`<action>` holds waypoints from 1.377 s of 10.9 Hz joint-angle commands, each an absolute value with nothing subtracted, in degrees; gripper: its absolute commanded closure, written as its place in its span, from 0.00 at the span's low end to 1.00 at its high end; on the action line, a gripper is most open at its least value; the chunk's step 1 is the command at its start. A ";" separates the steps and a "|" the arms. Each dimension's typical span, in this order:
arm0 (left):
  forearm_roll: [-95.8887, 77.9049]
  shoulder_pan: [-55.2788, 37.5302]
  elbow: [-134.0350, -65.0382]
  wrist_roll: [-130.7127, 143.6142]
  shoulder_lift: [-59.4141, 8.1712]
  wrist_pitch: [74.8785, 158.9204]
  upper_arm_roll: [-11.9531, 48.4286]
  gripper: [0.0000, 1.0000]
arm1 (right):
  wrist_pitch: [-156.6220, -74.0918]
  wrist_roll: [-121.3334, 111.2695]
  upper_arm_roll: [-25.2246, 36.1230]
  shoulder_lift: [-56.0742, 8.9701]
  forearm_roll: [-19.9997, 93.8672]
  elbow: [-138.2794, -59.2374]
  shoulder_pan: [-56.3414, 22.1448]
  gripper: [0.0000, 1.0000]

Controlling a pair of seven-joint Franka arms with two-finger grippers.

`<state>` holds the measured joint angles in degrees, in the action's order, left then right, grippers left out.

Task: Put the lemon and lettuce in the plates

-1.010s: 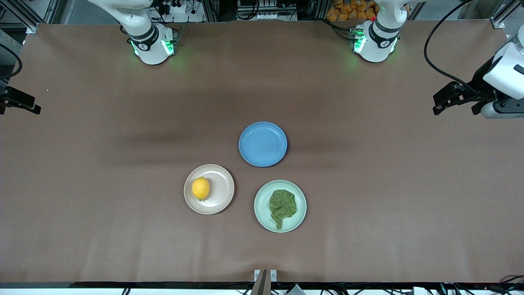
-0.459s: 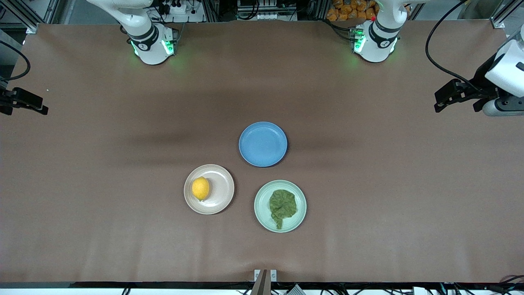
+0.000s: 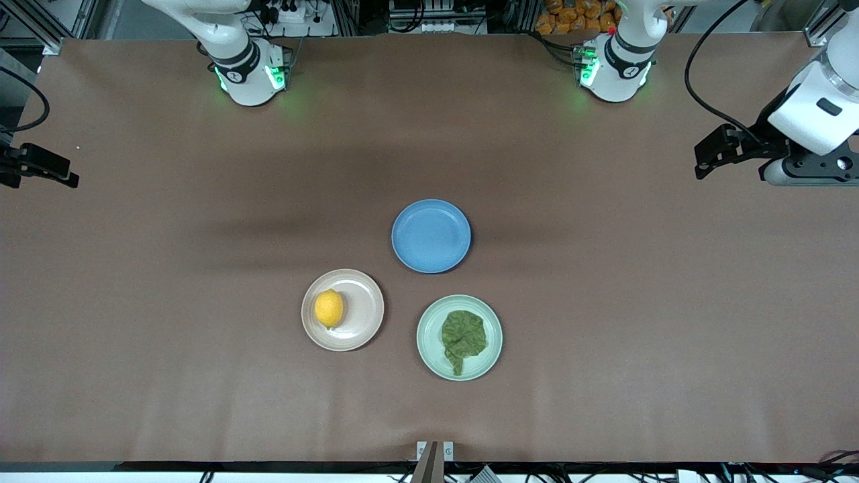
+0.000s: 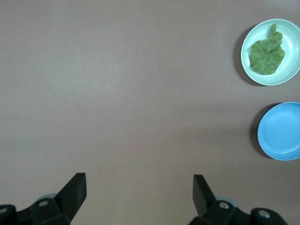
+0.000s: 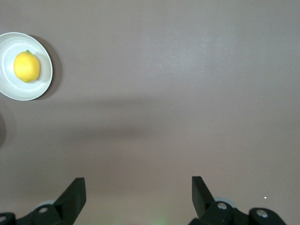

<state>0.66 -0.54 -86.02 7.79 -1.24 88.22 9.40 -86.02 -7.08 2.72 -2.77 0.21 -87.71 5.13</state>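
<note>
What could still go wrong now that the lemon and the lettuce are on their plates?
Not much. The lemon sits off-center on the beige-pink plate, near its rim, so a bump might roll it off. The lettuce lies flat in the mint plate, safe. Both end effectors, left and right, hover open over bare table at its ends.

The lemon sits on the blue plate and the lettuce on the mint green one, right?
Not quite. The lemon sits on the beige-pink plate; the blue plate holds nothing. The lettuce does lie on the mint green plate, as the front view shows.
</note>
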 commanded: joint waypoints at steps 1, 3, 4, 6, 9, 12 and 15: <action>2.02 -0.09 -85.61 7.21 -0.62 85.44 8.97 0.00 | -85.69 -6.15 2.72 -2.46 -0.26 -87.98 5.10 0.00; 2.72 -0.09 -82.98 7.21 -0.79 82.45 8.53 0.00 | -85.69 -6.15 2.72 -2.46 -0.26 -87.98 5.10 0.00; 2.90 0.00 -82.79 7.21 -0.88 82.44 8.35 0.00 | -85.69 -6.15 2.72 -2.46 -0.26 -87.98 5.10 0.00; 4.39 0.09 -81.66 6.86 -1.23 82.44 7.13 0.00 | -85.69 -6.15 2.72 -2.46 -0.26 -87.98 5.10 0.00; 4.57 0.00 -81.65 6.86 -1.23 82.35 7.38 0.00 | -85.69 -6.15 2.72 -2.55 -0.26 -87.98 5.10 0.00; 4.48 -0.18 -81.65 6.86 -1.23 82.35 7.56 0.00 | -85.61 -6.15 2.73 -2.46 -0.26 -87.98 5.10 0.00; 4.13 0.00 -81.65 6.86 -1.23 82.35 7.65 0.00 | -85.52 -6.15 2.81 -2.46 -0.26 -87.98 5.10 0.00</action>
